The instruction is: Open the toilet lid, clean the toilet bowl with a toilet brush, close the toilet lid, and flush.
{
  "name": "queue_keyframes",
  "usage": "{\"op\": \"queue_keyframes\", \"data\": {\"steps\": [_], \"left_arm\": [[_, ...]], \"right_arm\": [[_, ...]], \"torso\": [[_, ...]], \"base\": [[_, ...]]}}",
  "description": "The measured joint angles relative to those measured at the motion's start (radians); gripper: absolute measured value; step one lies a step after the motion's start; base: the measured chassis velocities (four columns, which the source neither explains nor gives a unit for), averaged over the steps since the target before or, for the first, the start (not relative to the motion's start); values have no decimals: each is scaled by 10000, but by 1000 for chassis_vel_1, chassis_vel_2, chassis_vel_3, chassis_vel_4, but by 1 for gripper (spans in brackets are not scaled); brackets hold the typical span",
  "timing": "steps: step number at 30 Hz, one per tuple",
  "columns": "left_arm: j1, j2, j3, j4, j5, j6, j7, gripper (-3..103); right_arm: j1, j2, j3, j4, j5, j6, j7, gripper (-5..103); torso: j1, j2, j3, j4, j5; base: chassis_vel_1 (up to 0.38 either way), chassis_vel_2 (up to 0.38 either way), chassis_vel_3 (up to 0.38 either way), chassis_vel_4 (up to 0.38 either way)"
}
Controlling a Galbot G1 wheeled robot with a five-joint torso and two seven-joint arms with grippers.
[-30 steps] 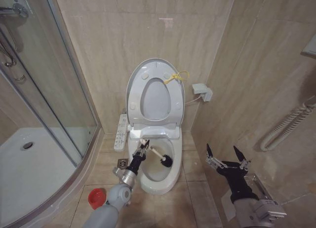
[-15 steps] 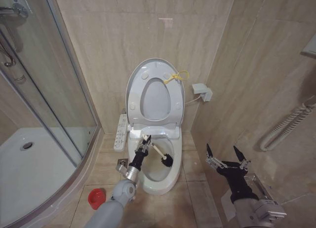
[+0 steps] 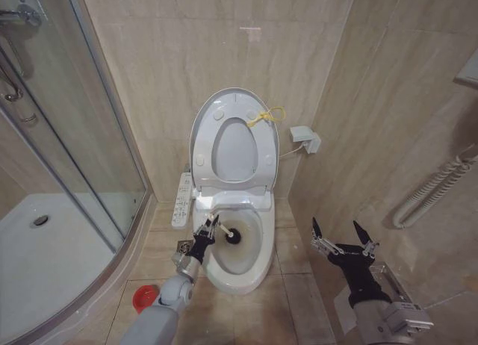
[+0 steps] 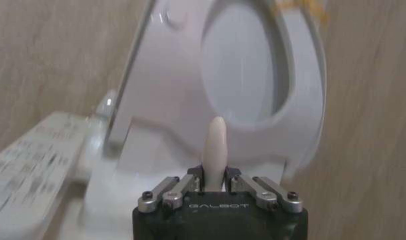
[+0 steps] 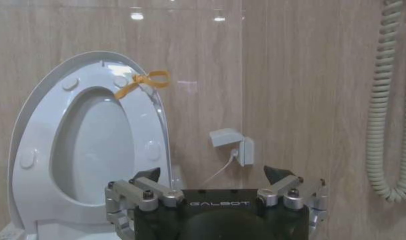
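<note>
Now the big shiny white toilet lid (image 3: 233, 110) stands up against the wall so the left gripper (image 3: 207, 231), jaws shut on the thin white toilet brush (image 3: 224, 231), can scrub the white oval toilet bowl (image 3: 240, 274); the right gripper (image 3: 343, 240) waits open by the wall

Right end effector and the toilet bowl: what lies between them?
In the head view, only bare floor tile separates the open right end effector from the toilet bowl; nothing stands there.
</note>
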Motion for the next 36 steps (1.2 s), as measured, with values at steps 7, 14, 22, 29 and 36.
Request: {"op": "queue_keyframes", "data": {"steps": [7,14,22,29,36], "left_arm": [[161,425,-171,-1221,-2095,-46,1109,20],[575,450,-308,-1615,-2115,-38,1131,20],[970,516,-692,-1456,-1031,-511,1164,20],[1830,755,-875,-2311,-749,-320,1295,20],[1979,1188,-1162,-3257,-148,-413,1148,20]], "right_arm": [[0,0,0,0,0,0,0,100],[0,0,0,0,0,0,0,100],[0,0,0,0,0,0,0,100],[0,0,0,0,0,0,0,100],[0,0,0,0,0,0,0,100]], "torso": [[0,0,-1,3,2],[-1,0,-1,3,1],[0,0,-1,2,1],[-1,0,-2,3,0],[-1,1,-2,2,1]], "base": [[0,0,0,0],[0,0,0,0],[0,0,0,0],[0,0,0,0],[0,0,0,0]]}}
